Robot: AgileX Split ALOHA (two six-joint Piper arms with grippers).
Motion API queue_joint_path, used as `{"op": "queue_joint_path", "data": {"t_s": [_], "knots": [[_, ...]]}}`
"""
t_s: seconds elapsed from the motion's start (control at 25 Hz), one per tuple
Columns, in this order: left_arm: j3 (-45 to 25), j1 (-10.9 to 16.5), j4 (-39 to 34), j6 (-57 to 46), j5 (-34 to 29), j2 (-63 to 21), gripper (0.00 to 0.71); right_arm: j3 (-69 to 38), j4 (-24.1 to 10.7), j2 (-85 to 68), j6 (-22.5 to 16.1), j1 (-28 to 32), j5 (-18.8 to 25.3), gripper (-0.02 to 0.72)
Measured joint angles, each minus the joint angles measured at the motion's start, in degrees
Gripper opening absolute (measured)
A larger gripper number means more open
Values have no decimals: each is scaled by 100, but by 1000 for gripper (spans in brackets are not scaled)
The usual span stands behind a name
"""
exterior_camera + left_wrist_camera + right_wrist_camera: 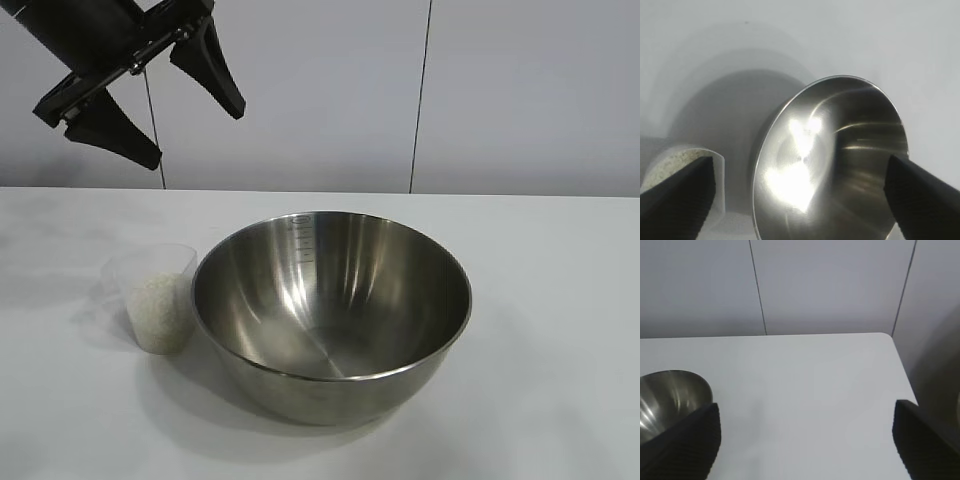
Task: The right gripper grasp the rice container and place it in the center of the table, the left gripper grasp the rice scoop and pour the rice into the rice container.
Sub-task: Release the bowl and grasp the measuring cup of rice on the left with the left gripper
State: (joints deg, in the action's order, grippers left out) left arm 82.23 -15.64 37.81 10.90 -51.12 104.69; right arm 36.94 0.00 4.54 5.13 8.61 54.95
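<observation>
The rice container [330, 310], a shiny steel bowl, stands upright near the middle of the white table [560, 290]. The rice scoop [155, 295], a clear plastic cup holding rice [162, 312], stands just left of the bowl, close to its rim. My left gripper [195, 135] hangs open and empty high above the scoop. In the left wrist view [800, 165] its fingers frame the bowl [830, 160], with the scoop [675, 162] partly behind one finger. My right gripper [806, 410] is open and empty over bare table, apart from the bowl [667, 395]. It is out of the exterior view.
A grey panelled wall [420, 90] runs behind the table's back edge. The right wrist view shows the table's rounded corner [885, 336] and side edge.
</observation>
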Motion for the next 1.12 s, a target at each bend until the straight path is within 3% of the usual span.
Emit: {"op": "queue_joint_path", "data": {"t_s": [0.16, 0.44, 0.76, 1.12], "knots": [[0, 0, 0, 0, 0, 0, 659, -420, -247, -518, -86, 0, 228, 639], [0, 0, 0, 0, 11, 0, 659, -887, -260, -557, -262, 0, 426, 639], [0, 0, 0, 0, 15, 0, 659, -1008, 50, -557, -359, 0, 697, 639], [0, 0, 0, 0, 15, 0, 659, -1008, 67, -557, -359, 0, 697, 639]]}}
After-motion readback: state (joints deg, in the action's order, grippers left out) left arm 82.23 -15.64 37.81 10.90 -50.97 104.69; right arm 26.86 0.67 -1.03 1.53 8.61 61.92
